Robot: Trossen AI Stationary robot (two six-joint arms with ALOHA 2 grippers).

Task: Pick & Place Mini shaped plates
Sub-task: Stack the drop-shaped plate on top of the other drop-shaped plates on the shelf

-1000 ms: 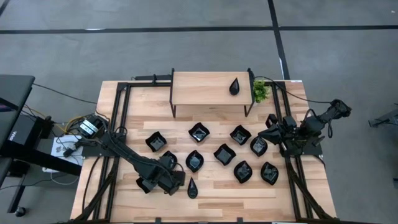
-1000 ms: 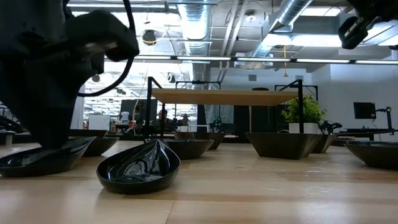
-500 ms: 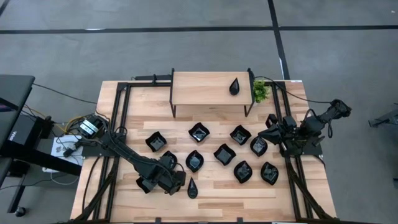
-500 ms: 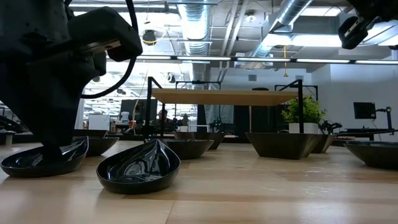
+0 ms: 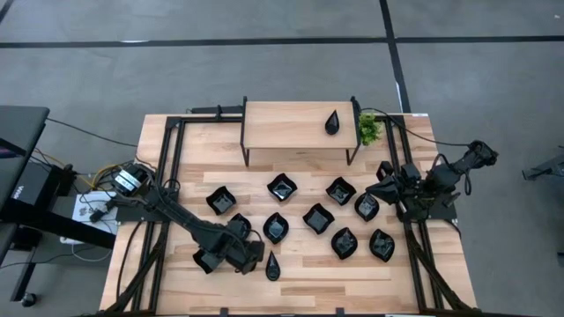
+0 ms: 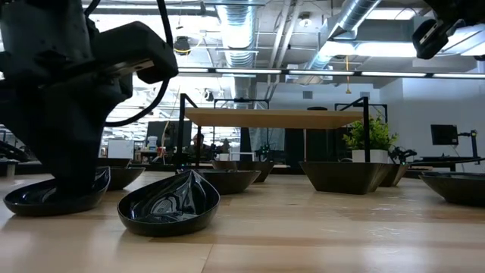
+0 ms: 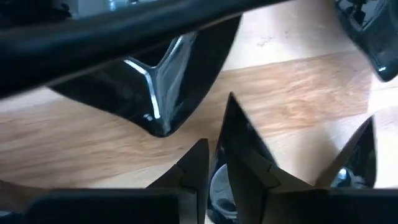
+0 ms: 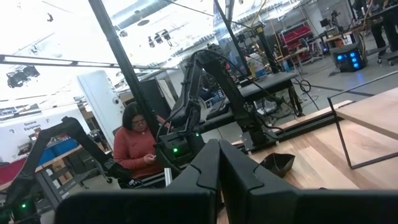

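The left pincer straddles the rim of a mini shaped plate at the desk's seven o'clock, just beside a teardrop plate. A thin rim grip could slip and drop it onto that neighbour. The right pincer, pressed together, waits at three o'clock.

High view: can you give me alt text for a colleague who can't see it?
The left tool reaches for a black mini plate near the table's front edge; other black plates dot the table, with one teardrop plate on the raised shelf.
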